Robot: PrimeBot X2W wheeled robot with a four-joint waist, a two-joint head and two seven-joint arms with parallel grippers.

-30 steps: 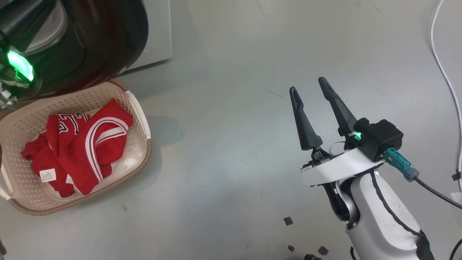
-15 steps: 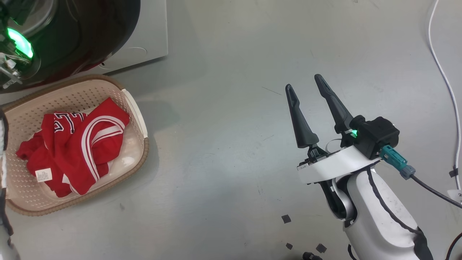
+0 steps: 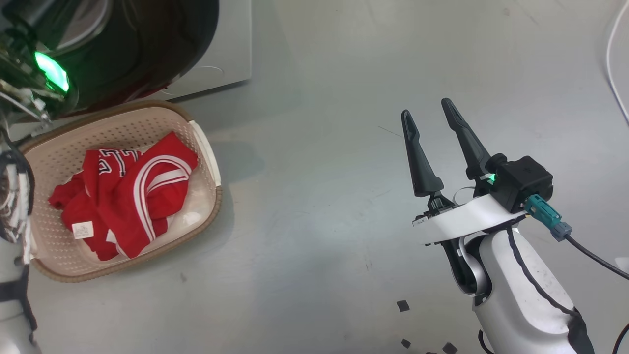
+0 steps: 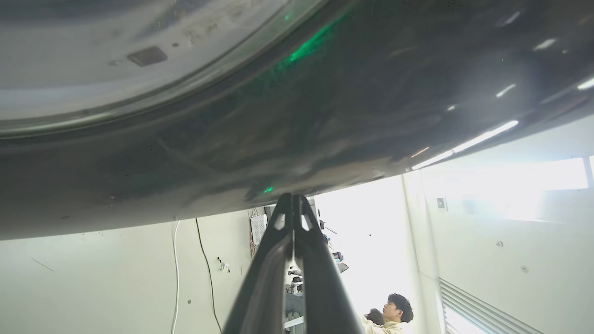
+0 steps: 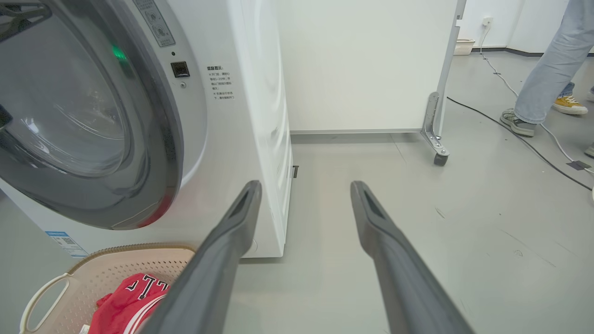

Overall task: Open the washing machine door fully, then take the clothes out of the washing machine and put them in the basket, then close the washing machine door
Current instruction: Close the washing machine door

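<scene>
The red clothes [image 3: 128,196] lie bunched in the cream basket [image 3: 64,137] on the floor in front of the washing machine [image 5: 241,116]. The washing machine door [image 5: 158,153], glossy black around its glass bowl, stands ajar, not latched. In the left wrist view my left gripper [image 4: 292,199] is shut and empty, its tips at the door's black rim [image 4: 297,116]. My right gripper [image 3: 427,108] hangs open and empty over bare floor, well to the right of the basket.
The basket [image 5: 106,273] with the clothes [image 5: 125,301] sits just below the door. A person's legs [image 5: 543,74] and floor cables [image 5: 510,130] are far right. A wheeled white partition [image 5: 436,139] stands behind the machine. Small dark tape scraps [image 3: 403,306] dot the floor.
The head camera has shifted. The door's rim, which overlapped the basket's far edge, has swung back toward the machine with my left gripper against it. The right arm stays still.
</scene>
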